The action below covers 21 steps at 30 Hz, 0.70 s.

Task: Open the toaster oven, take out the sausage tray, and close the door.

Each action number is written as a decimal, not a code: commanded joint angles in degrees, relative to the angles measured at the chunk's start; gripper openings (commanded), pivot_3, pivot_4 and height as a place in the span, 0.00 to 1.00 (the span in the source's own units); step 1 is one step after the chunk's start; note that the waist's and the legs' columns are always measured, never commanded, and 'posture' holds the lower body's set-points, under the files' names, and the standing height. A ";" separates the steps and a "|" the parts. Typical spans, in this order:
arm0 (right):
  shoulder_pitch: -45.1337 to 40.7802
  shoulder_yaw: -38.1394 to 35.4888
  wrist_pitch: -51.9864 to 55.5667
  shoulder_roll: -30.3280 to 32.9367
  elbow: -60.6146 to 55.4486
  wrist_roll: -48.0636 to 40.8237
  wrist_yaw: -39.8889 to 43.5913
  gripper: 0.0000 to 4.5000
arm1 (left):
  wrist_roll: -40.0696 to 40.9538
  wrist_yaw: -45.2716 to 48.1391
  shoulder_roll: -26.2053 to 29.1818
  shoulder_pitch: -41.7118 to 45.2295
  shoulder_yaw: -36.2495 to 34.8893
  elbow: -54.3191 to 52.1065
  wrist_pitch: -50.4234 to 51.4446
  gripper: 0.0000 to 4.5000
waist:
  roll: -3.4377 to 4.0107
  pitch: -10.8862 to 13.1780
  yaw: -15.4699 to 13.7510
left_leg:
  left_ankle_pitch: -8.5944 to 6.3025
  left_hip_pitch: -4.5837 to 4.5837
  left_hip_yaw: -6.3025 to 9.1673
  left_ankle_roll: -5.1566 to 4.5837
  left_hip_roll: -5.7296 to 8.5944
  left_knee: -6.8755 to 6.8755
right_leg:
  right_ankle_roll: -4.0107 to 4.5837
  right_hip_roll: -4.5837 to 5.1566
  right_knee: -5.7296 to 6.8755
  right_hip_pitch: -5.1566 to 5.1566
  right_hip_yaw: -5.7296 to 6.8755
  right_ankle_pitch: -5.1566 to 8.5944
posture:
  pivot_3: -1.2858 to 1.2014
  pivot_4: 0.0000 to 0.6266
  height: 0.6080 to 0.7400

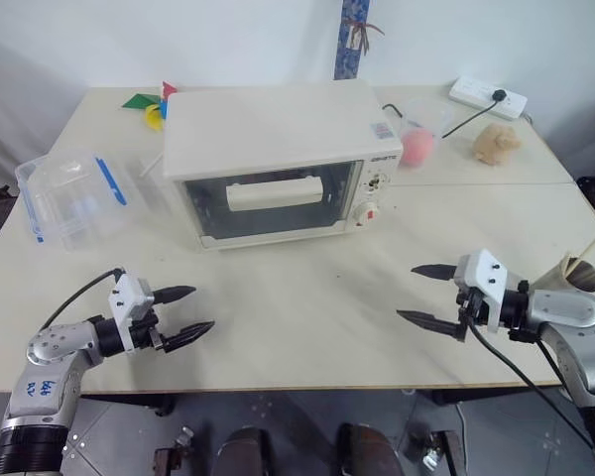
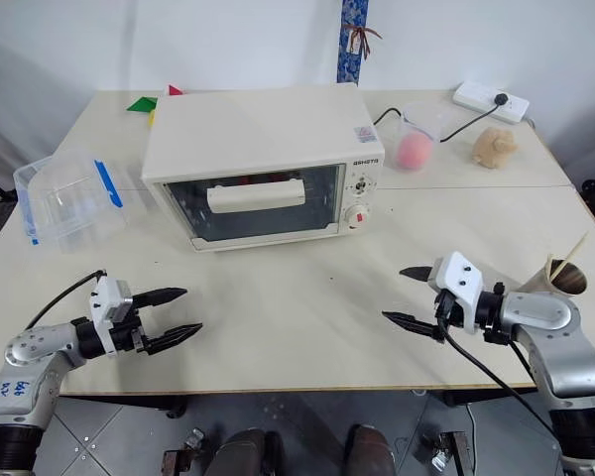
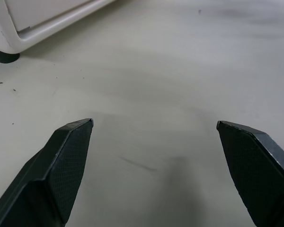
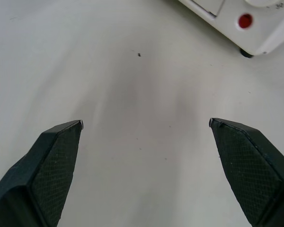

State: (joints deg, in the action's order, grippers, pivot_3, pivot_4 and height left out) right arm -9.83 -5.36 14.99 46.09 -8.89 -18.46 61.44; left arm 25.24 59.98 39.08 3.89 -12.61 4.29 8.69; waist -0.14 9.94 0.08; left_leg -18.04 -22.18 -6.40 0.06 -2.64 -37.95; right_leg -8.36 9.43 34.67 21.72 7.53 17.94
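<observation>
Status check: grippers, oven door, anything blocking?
Left gripper and right gripper open, empty, over the table. Toaster oven door shut, untouched. Nothing between grippers and oven.

Toaster oven (image 1: 278, 129) cream-white, door (image 1: 273, 203) dark-tinted glass, red mark by one knob (image 1: 369, 212); clear box (image 1: 69, 196) has blue clips.

Brand lettering on toaster oven (image 2: 263, 159) unreadable.

Behind the dark-tinted glass door (image 1: 273, 203) of the cream-white boxy toaster oven (image 1: 278, 149), the inside is too dim to tell what lies there. Small coloured pieces (image 1: 149, 104) behind the oven are partly hidden by it. The brown paper cup (image 1: 572, 273) is partly covered by the right arm.
</observation>
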 commanded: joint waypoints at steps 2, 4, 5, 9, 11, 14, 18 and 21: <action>0.36 0.10 1.39 0.23 -4.77 -0.47 -1.55 1.00 | 2.78 0.50 1.01 -0.60 -2.05 -3.94 2.16 0.99 | 0.00 0.00 -0.01 | 0.00 0.00 0.00 0.00 0.00 -0.01 | 0.00 0.00 0.00 0.00 0.00 0.00 | 0.52 0.24 1.00; 0.08 0.71 3.67 0.32 -6.61 -0.95 -2.19 1.00 | 1.68 -1.61 0.64 -0.84 -2.48 -4.92 1.63 0.99 | 0.00 0.00 -0.02 | 0.00 0.00 0.00 0.00 0.00 -0.02 | 0.00 0.00 0.02 0.00 -0.01 0.00 | 0.52 0.24 1.00; -0.37 1.06 4.82 0.42 -7.48 -1.05 -2.53 1.00 | 2.85 -2.00 0.34 -0.55 -2.95 -5.21 2.99 0.99 | 0.00 0.00 -0.02 | 0.00 0.00 0.01 0.00 0.00 -0.03 | 0.00 0.00 0.03 0.00 -0.01 0.00 | 0.52 0.24 1.00; -5.62 2.97 10.70 -0.78 -9.83 -2.49 -4.37 1.00 | 4.86 -2.97 0.73 0.29 -4.10 -6.64 5.91 0.99 | -0.01 0.01 0.03 | 0.00 0.00 0.01 0.00 -0.01 -0.08 | 0.00 0.00 0.06 0.00 -0.03 0.00 | 0.52 0.24 1.00; -9.09 4.29 12.60 -1.84 -10.02 -3.61 -4.39 1.00 | 5.70 -3.47 0.58 0.99 -4.83 -6.71 6.98 0.99 | -0.01 0.01 0.14 | 0.00 0.00 0.01 0.00 -0.02 -0.11 | 0.01 0.00 0.11 0.02 -0.04 0.00 | 0.52 0.24 1.00; -19.23 8.44 13.27 -5.86 -6.77 -3.58 -3.77 1.00 | 9.05 -3.53 0.70 3.03 -7.32 -6.47 9.08 0.99 | -0.10 0.07 0.56 | -0.01 0.00 0.00 0.02 -0.05 -0.12 | 0.03 0.00 0.29 0.17 -0.06 -0.01 | 0.52 0.24 1.00; -28.59 11.89 11.43 -11.18 0.35 -2.39 -3.04 1.00 | 12.85 -2.77 1.68 4.87 -10.41 -6.72 11.70 0.99 | -0.22 0.08 0.50 | 0.01 -0.15 -0.15 0.11 -0.06 -0.15 | 0.06 0.01 0.71 0.55 -0.07 -0.01 | 0.52 0.24 1.00; -33.35 13.92 8.02 -13.63 5.59 -1.20 -0.58 1.00 | 14.23 -2.01 2.96 5.36 -12.48 -6.50 12.69 0.99 | -0.28 0.12 0.44 | 0.00 -0.25 -0.25 0.13 -0.06 -0.14 | 0.05 0.02 0.82 0.75 -0.07 -0.02 | 0.52 0.24 1.00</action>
State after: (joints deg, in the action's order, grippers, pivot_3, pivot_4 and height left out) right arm -41.58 8.73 25.32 32.74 -3.97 -20.12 59.61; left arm 37.47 57.31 40.99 8.70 -22.74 -1.15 21.19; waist -0.43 10.06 0.52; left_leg -18.04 -22.42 -6.67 0.19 -2.70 -38.09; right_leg -8.31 9.45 35.51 22.49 7.46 17.92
